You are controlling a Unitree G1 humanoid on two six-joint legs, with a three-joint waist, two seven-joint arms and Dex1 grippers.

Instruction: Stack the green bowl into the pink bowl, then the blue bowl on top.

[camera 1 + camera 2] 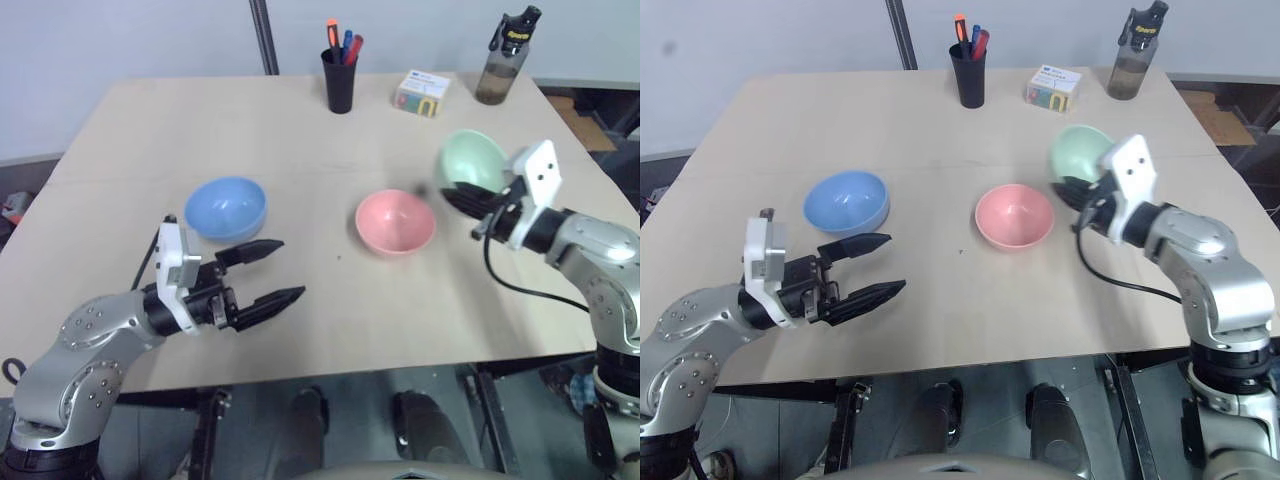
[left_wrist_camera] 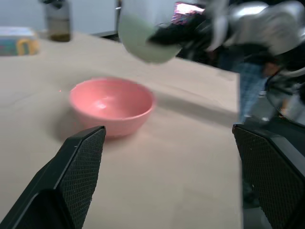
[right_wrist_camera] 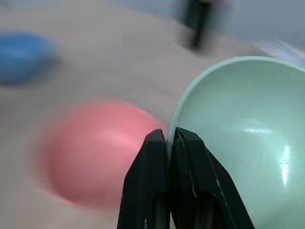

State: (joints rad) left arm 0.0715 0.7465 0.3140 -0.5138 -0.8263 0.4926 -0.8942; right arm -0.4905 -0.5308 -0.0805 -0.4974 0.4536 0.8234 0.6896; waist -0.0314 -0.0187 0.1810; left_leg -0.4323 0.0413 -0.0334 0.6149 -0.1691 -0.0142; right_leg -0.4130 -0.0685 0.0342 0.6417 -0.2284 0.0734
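My right gripper (image 1: pixel 455 195) is shut on the rim of the green bowl (image 1: pixel 472 160), holding it tilted in the air to the right of the pink bowl (image 1: pixel 395 222). In the right wrist view the two black fingers (image 3: pixel 190 162) pinch the green bowl (image 3: pixel 243 143) at its edge, with the pink bowl (image 3: pixel 95 152) to the left of it. The pink bowl stands upright on the table's middle. The blue bowl (image 1: pixel 226 208) sits upright to its left. My left gripper (image 1: pixel 280 272) hovers open just in front of the blue bowl, holding nothing.
A black cup of pens (image 1: pixel 339 75), a small colourful box (image 1: pixel 421 93) and a dark water bottle (image 1: pixel 506 58) stand along the far side of the tan table (image 1: pixel 300 330). A black cable hangs from the right wrist near the table's right edge.
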